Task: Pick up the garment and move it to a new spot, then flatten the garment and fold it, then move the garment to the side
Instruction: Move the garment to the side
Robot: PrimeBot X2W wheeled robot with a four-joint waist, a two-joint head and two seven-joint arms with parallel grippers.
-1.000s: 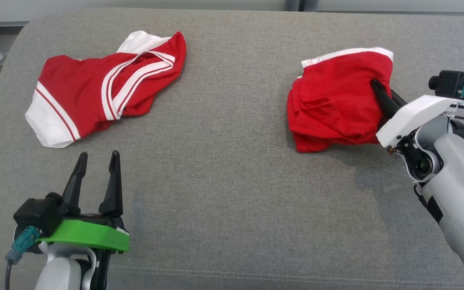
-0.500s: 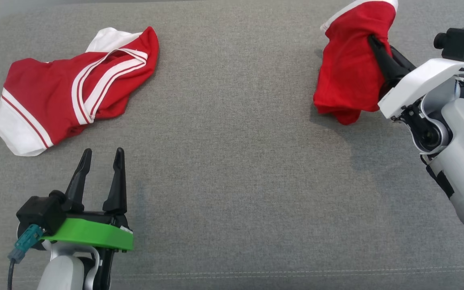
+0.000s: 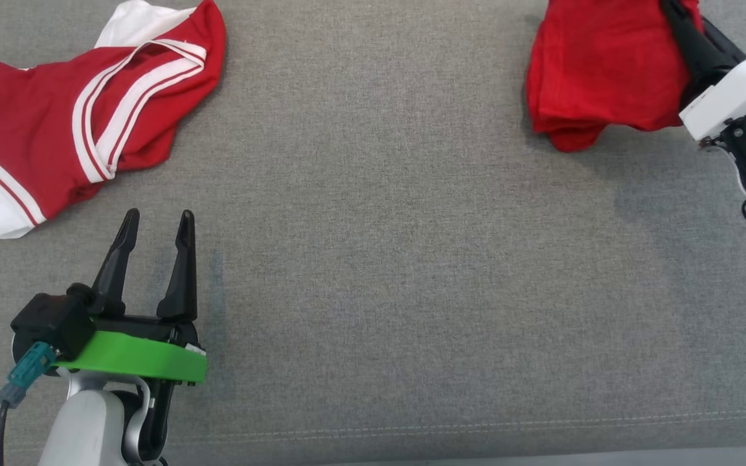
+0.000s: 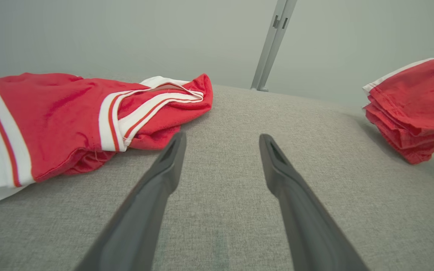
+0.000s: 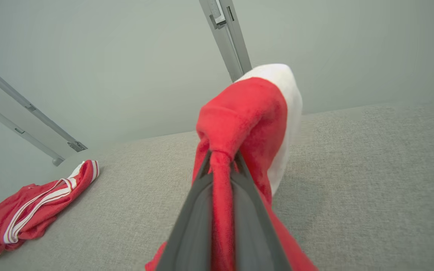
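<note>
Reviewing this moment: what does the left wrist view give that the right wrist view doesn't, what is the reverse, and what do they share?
Left wrist view: the left pincer open, its fingers spread above the grey cushion, and the stacked folded edges of the plain red garment seen from the side. Right wrist view: the right pincer shut on that garment, with cloth bunched between its fingers. Both: the striped garment lying crumpled on the cushion, the plain red garment, and a metal post against the pale wall.

Red garment [image 3: 599, 71] (white hem band), folded in layers, bunched, hanging in the air, far right
</note>
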